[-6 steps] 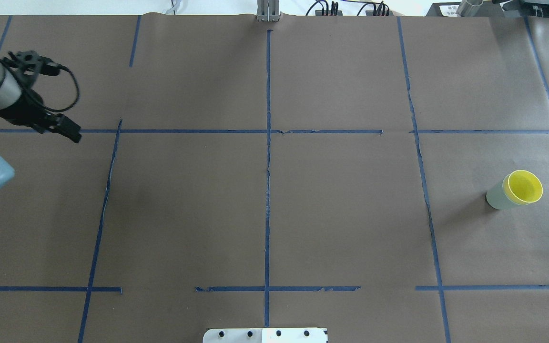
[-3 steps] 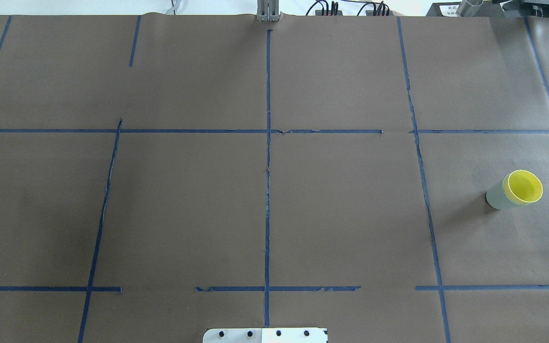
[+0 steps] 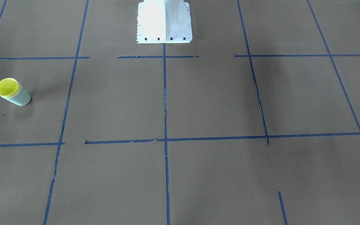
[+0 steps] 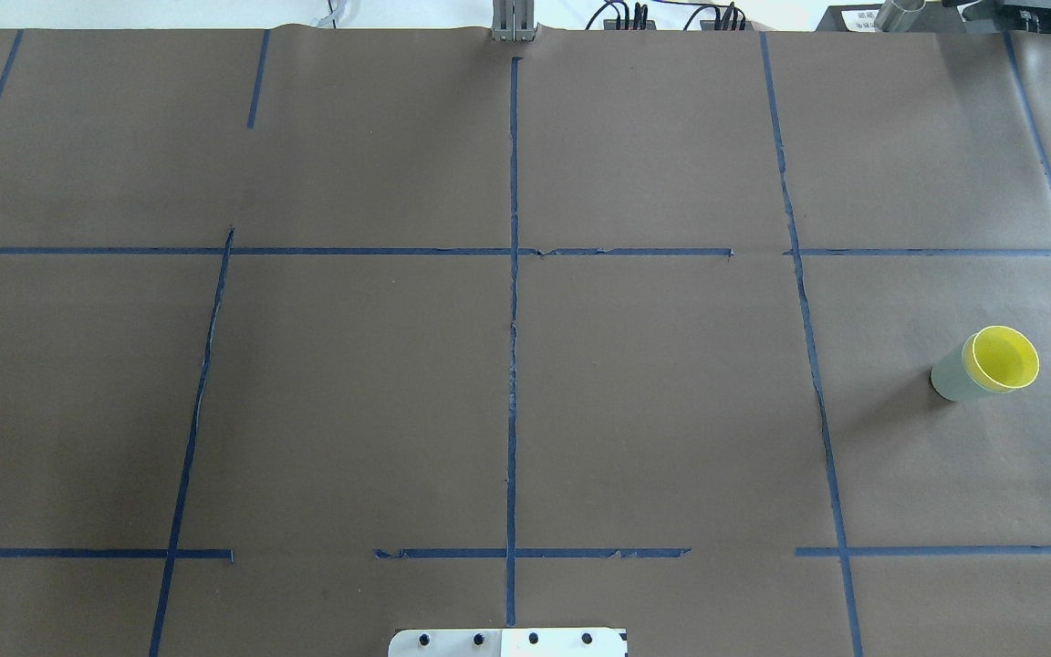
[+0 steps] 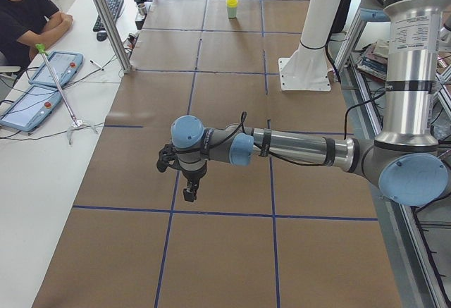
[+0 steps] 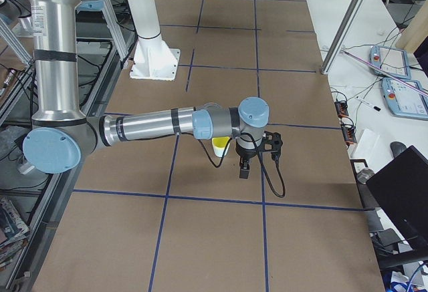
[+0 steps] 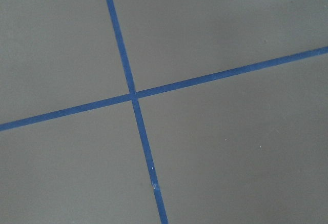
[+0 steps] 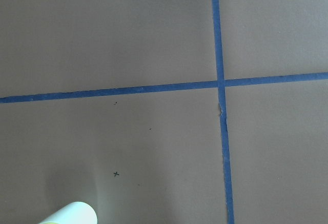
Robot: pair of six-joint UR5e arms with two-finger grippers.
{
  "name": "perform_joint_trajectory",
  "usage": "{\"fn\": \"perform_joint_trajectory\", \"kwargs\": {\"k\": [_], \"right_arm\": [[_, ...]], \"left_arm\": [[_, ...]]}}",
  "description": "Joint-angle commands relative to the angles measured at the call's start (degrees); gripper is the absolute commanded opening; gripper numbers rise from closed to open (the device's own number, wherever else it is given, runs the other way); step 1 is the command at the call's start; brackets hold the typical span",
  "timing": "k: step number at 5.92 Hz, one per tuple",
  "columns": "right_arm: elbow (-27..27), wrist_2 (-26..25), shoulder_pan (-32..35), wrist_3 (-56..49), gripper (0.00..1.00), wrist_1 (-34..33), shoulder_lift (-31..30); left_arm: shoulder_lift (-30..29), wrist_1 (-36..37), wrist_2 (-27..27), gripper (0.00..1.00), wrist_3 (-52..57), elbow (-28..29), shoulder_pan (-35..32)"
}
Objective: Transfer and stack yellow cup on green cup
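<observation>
The yellow cup sits nested inside the green cup, upright, on the table's right side. The stack also shows at the left of the front-facing view: yellow cup, green cup. My left gripper shows only in the exterior left view, over the table's left end and far from the cups; I cannot tell if it is open or shut. My right gripper shows only in the exterior right view, pointing down just beside the cups; I cannot tell its state. It holds nothing visible.
Brown paper with a blue tape grid covers the table. The white robot base plate stands at the robot's edge. An operator sits at a side desk with tablets. A pale cup edge shows low in the right wrist view.
The left arm, at the overhead view's left edge one second ago, has moved out of that view. The stacked cups have not moved.
</observation>
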Motion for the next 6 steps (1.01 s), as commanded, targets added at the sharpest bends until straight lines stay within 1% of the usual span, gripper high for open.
{"fn": "perform_joint_trajectory", "kwargs": {"k": [1,2,3,4,5,6], "right_arm": [[2.4,-0.3,-0.4,-0.1,1.00,0.1,-1.9],[2.8,-0.3,-0.4,-0.1,1.00,0.1,-2.1],[4.2,-0.1,-0.4,-0.2,1.00,0.2,-3.8],[4.4,-0.1,-0.4,-0.2,1.00,0.1,-4.0],[6.0,-0.1,-0.4,-0.2,1.00,0.0,-5.5],[6.9,0.1,-0.4,-0.2,1.00,-0.2,-6.5]], "left_arm": [[0.9,2.2,-0.3,1.00,3.4,-0.8,-1.7],[2.0,2.4,-0.2,1.00,3.7,-1.5,-1.8],[1.9,2.8,-0.2,1.00,3.7,-1.0,-1.9],[3.0,2.8,-0.3,1.00,3.8,-1.2,-2.0],[3.9,2.9,-0.6,1.00,3.8,-1.6,-2.1],[5.5,2.8,-2.0,1.00,3.8,-1.6,-2.4]]}}
